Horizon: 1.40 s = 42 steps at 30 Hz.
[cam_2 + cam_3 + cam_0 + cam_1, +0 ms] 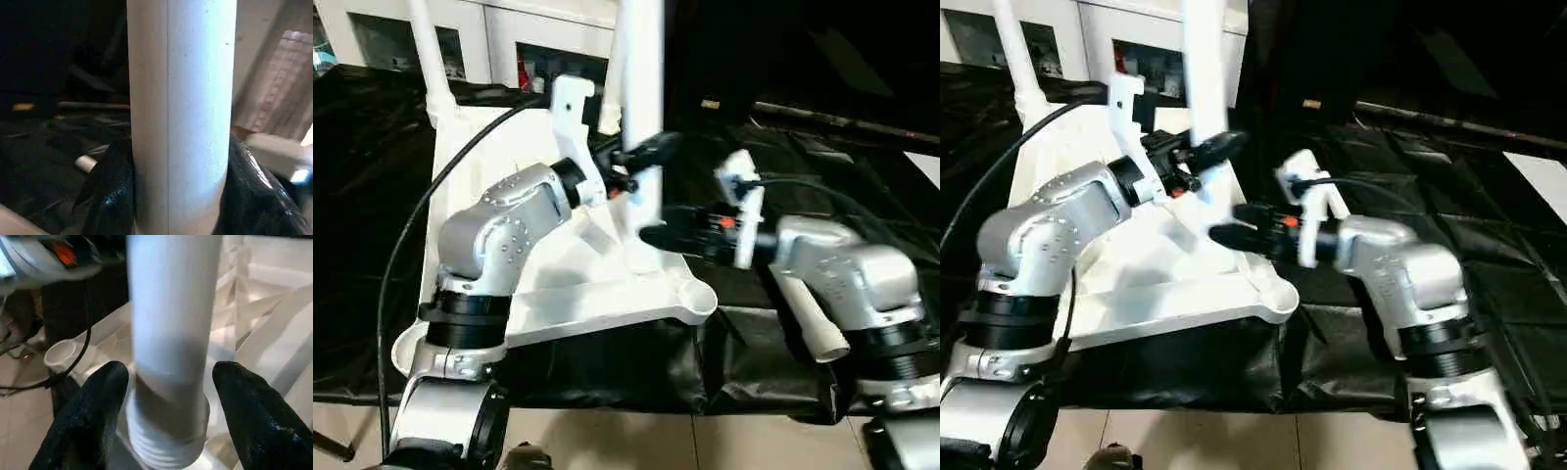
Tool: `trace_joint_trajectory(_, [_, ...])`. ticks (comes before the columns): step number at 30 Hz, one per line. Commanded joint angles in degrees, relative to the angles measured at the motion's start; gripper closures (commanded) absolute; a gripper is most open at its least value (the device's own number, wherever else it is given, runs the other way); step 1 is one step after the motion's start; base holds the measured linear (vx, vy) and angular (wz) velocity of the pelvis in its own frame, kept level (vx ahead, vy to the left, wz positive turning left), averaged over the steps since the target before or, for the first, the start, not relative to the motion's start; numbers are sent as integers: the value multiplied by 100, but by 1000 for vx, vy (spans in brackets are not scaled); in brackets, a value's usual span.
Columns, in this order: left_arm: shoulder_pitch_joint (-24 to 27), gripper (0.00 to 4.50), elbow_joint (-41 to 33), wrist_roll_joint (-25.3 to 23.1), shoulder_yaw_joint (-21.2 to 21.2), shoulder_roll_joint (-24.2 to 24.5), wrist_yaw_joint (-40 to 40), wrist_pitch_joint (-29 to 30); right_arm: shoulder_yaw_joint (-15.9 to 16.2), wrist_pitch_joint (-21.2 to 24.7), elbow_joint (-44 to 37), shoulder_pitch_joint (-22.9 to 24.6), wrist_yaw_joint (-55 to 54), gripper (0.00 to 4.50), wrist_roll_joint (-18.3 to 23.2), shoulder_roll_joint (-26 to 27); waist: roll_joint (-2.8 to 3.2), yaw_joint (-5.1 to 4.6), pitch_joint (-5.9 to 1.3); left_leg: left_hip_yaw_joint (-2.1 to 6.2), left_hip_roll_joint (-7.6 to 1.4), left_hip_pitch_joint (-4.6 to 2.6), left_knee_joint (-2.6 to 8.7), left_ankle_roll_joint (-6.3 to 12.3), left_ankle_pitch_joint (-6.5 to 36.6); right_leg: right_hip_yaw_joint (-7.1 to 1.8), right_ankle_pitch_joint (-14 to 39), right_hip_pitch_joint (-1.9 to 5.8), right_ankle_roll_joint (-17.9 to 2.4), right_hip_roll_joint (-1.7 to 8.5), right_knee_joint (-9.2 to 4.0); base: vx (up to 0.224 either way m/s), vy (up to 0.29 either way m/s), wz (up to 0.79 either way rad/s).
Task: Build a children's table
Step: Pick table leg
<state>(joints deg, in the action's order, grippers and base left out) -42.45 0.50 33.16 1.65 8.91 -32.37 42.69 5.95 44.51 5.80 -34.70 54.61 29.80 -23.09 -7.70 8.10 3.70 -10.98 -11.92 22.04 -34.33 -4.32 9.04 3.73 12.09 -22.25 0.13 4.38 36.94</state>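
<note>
Over the upturned tabletop (597, 284), one leg (641, 88) is held upright. Left gripper (178, 196) pinches it. Right gripper (168, 416) straddles its threaded base, fingers spread, not touching.

I am seeing the tabletop (607, 284) lying underside up on the work table (372, 196), overhanging its near edge. One leg (641, 88) is held upright over the tabletop near its right edge, two others are standing at its far corners. A fourth leg (813, 323) is lying on the work table right of the tabletop, under my right arm. The left gripper (641, 162) and right gripper (656, 230) are flanking the held leg.
</note>
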Motion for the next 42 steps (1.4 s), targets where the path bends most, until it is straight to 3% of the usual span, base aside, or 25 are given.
trace_joint_trajectory(1, [-55,262,-249,233,-165,-11,-245,186,108,70,76,-148,246,143,75,-152,50,-15,-415,71,-157,-138,364,-329,737,-256,617,245,-824,376,-437,0,0,0])
trace_joint_trajectory(5, [-26,262,-413,418,-205,-15,-413,349,190,49,160,-209,457,143,36,-199,27,-14,-409,72,-164,-134,365,-327,763,-253,717,242,-836,379,-443,0,0,0])
trace_joint_trajectory(16, [46,262,-578,495,-385,148,-673,512,181,88,262,-381,999,143,230,-194,37,-7,-410,70,-163,-136,363,-323,753,-258,783,237,-810,376,-443,0,0,0])
trace_joint_trajectory(20, [41,262,-581,534,-374,135,-705,546,204,109,237,-357,1092,143,256,-228,39,-9,-418,70,-162,-141,360,-331,691,-253,644,240,-837,369,-428,0,0,0])
trace_joint_trajectory(23, [31,262,-572,533,-383,140,-709,535,246,107,238,-339,1164,176,256,-262,34,-8,-418,69,-160,-136,359,-316,688,-254,646,249,-843,371,-430,0,0,0])
trace_joint_trajectory(42, [-8,262,-490,572,-304,197,-746,521,338,57,240,-196,1225,176,111,-353,42,-10,-419,72,-162,-140,356,-321,705,-252,667,242,-851,366,-431,0,0,0])
